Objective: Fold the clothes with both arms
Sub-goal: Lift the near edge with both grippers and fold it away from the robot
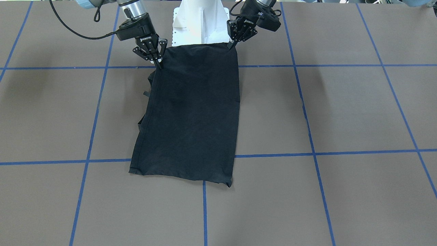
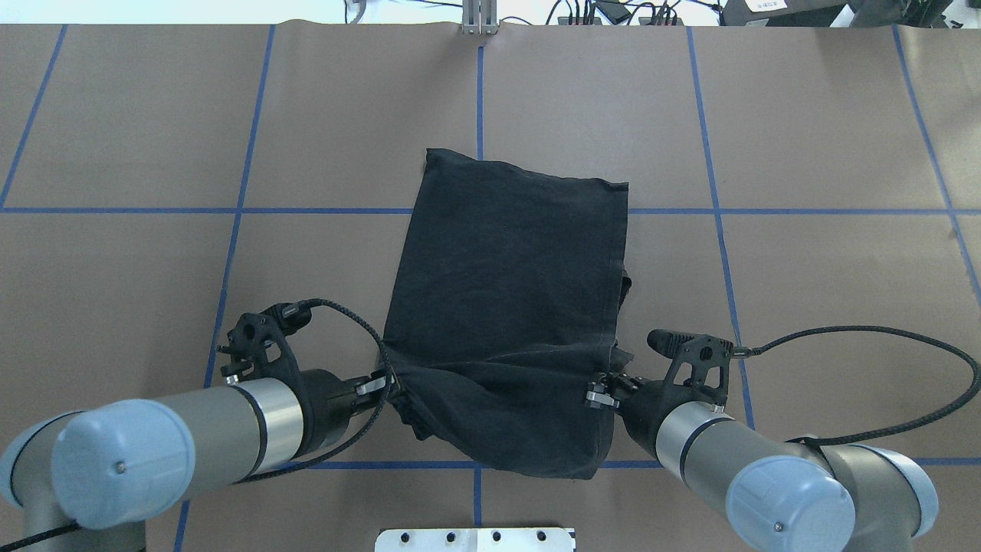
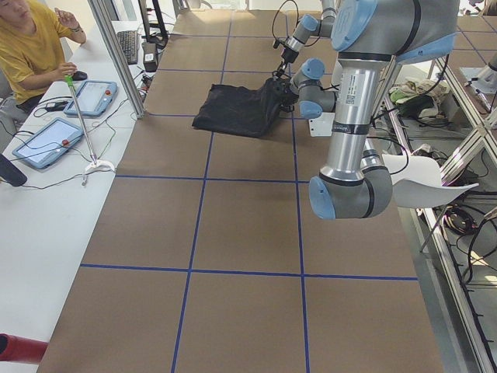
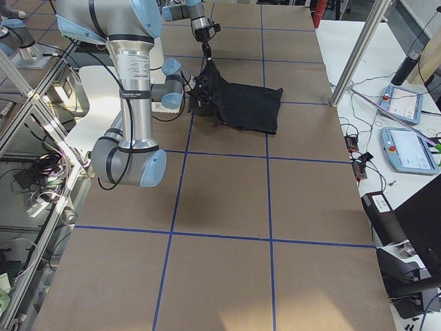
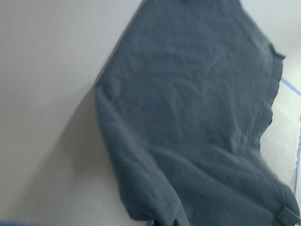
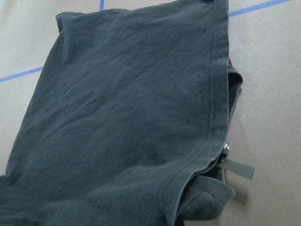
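The black cloth T-shirt (image 1: 194, 116) looks soft and matt, with small wrinkles and a stitched hem. The desk (image 1: 341, 109) has a flat brown cover that looks like paper, dull and not shiny. The thin blue tape lines (image 1: 273, 66) on it look smooth. The silver-grey tubes of the left arm (image 2: 199, 433) and the right arm (image 2: 720, 452) look like smooth metal with a soft shine. Their light blue round caps (image 2: 123, 460) look like smooth plastic. The black cable (image 2: 881, 329) has a rough woven skin. The left gripper (image 1: 233, 45) and right gripper (image 1: 159, 64) look hard, black and dull.
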Tool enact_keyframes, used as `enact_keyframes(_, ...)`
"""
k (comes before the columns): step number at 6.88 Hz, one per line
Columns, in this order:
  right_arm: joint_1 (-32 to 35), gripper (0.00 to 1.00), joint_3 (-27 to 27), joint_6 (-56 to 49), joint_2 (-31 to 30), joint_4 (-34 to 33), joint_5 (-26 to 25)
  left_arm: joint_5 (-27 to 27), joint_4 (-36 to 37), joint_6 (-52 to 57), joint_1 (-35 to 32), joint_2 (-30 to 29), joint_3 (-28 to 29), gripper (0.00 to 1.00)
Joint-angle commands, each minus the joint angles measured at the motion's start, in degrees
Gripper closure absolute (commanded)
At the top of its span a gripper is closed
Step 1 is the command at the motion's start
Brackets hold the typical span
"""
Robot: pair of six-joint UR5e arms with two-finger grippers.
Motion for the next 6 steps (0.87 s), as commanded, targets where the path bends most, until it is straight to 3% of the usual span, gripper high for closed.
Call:
enact_keyframes(1,6.3,1.00,-6.4,-0.1,6.1,-0.2,1.3,-3.4,4.0,7.0,-9.6,-7.7,6.4,1.00)
enact_keyframes(4,14.0,1.00,-12.7,-0.2,13.2,-4.5,5.2,-5.3,3.9,14.6,-19.5,-17.7,20.1,1.00)
enact_keyframes(6,18.1,1.00,-20.6,-0.4,18.1,-4.8,6.6,-5.2,3.2,17.9,-21.6,-23.7,30.3,1.00)
